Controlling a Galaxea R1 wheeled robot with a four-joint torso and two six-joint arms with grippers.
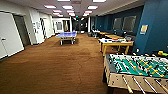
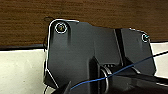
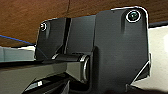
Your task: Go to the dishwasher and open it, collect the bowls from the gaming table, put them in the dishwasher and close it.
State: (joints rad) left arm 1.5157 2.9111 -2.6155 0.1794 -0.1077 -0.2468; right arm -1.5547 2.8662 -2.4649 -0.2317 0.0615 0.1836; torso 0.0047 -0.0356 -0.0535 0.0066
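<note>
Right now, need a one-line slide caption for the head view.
Carpeted games room: foosball table nearest on the right, yellow-rimmed gaming table beyond it, blue ping-pong table farther down.

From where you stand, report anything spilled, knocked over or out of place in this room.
Nothing stands out: the foosball table, the yellow-rimmed gaming table and the blue ping-pong table stand upright on the brown carpet.
</note>
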